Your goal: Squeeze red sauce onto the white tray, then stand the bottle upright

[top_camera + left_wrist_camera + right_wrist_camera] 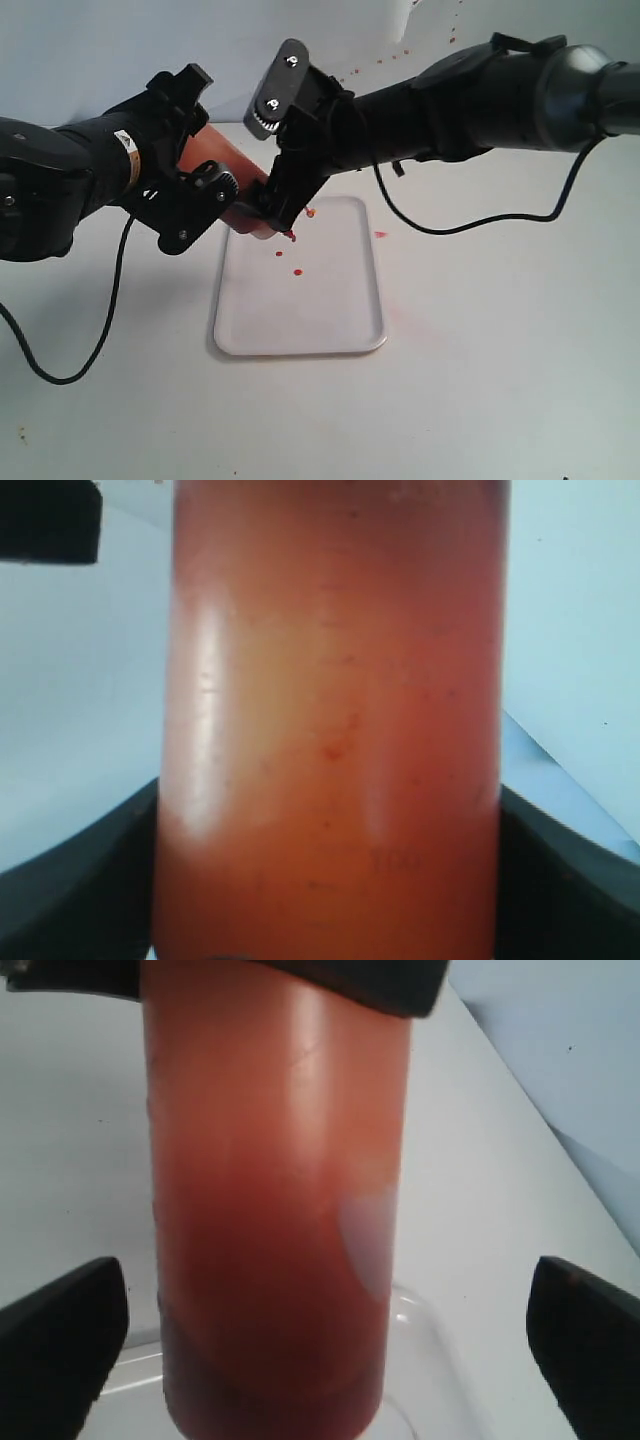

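There's the bottle, translucent orange-red, tilted at upper centre of the frame, nozzle down over the upper left corner of the white tray, which lies flat mid-frame. Small drops of red sauce dot its upper part, one smear just off its upper right edge.

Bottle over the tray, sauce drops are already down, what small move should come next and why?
Probably move the right hand in and close it on the bottle to squeeze again: its fingers stand wide, clear of both sides, while the left hand grips the tilted bottle and red drops lie on the white tray.
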